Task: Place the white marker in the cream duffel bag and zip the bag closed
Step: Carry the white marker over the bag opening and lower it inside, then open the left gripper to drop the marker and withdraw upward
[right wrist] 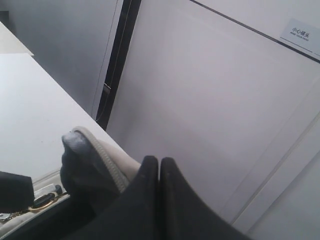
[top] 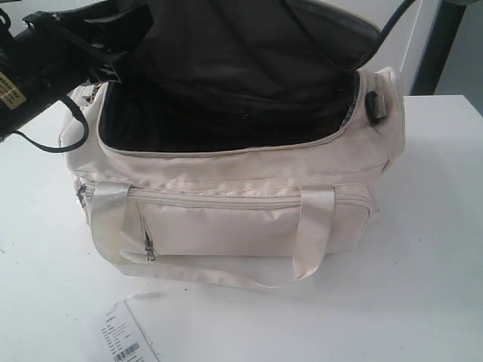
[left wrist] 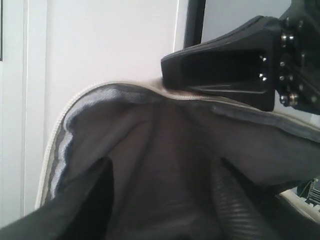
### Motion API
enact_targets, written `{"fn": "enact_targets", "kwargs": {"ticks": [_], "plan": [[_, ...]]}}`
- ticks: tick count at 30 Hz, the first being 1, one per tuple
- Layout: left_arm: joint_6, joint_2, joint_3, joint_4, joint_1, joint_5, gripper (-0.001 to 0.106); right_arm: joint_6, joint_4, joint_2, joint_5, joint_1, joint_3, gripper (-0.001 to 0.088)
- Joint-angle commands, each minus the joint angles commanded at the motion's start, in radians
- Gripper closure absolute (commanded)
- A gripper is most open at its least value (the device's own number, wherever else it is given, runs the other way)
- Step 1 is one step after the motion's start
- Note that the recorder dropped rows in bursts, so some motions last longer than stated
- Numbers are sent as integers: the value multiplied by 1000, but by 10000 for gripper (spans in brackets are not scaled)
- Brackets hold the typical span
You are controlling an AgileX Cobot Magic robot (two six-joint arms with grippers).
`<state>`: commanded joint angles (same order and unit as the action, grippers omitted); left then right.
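Observation:
The cream duffel bag [top: 226, 219] stands on the white table with its top open and the black lining [top: 226, 113] showing. Its lid flap [left wrist: 150, 130] is held upright. My right gripper [right wrist: 160, 167] is shut on the flap's zip edge [right wrist: 107, 160]; the left wrist view shows it [left wrist: 220, 70] on that rim. My left gripper [left wrist: 167, 195] is open over the bag's left end [top: 102, 68], its fingers [left wrist: 100, 195] spread in front of the lining with nothing between them. The white marker is not in view. The gold ring charm [right wrist: 44, 201] lies by the zip.
A white barcoded paper tag [top: 124, 335] lies on the table [top: 430, 249] in front of the bag. One loop handle hangs over the front pocket. A white wall and dark door frame [right wrist: 117, 60] stand behind the table.

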<state>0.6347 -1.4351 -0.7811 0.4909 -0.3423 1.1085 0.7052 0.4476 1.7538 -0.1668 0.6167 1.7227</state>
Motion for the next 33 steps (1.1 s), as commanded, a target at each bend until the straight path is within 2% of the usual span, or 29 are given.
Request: {"fn": "enact_targets", "kwargs": {"ticks": [2, 3, 6, 11, 16, 24, 29, 33], "plan": [[10, 18, 0, 18, 0, -63, 692, 0, 0, 0, 0, 0, 0, 868], [23, 36, 0, 40, 0, -128, 809, 0, 0, 0, 0, 0, 0, 868], [34, 77, 0, 168, 0, -270, 1051, 0, 0, 0, 0, 0, 0, 868], [173, 155, 0, 342, 0, -371, 1053, 0, 0, 0, 0, 0, 0, 868], [277, 240, 0, 360, 0, -400, 1053, 0, 0, 0, 0, 0, 0, 868], [387, 360, 0, 459, 0, -635, 1053, 0, 0, 0, 0, 0, 0, 868], [629, 402, 2, 690, 0, -722, 1053, 0, 0, 0, 0, 0, 0, 868], [876, 418, 2, 953, 0, -737, 1053, 0, 0, 0, 0, 0, 0, 868]]}}
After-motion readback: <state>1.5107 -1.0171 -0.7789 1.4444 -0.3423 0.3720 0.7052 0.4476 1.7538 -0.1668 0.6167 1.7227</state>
